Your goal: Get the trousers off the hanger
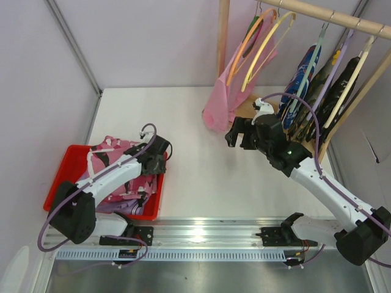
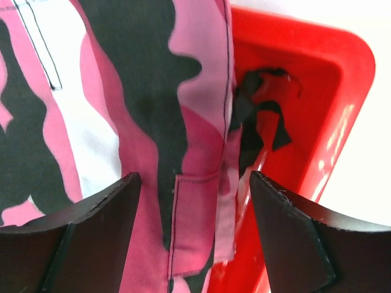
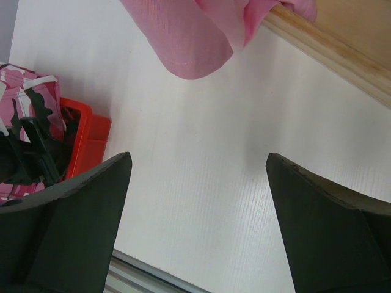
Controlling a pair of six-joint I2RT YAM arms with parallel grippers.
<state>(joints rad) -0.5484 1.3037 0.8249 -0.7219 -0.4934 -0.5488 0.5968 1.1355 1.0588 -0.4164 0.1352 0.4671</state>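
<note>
The left arm (image 1: 113, 174) extends forward and low, its left claw (image 1: 157, 154) tipped downward with fingers spread wide. The right arm (image 1: 317, 177) stretches forward and inward, its right claw (image 1: 234, 135) gaping and holding nothing.

Red bin (image 1: 61, 180) on white table (image 1: 195, 183), left; plain pink garment (image 1: 217, 107) hangs below wooden rail (image 1: 330, 17).

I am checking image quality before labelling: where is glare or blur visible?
Top external: strong glare on the silver metal rail. Left wrist: white highlights on the glossy red plastic tray; the pink camouflage cloth trousers look sharp. Right wrist: even light on the white table.
</note>
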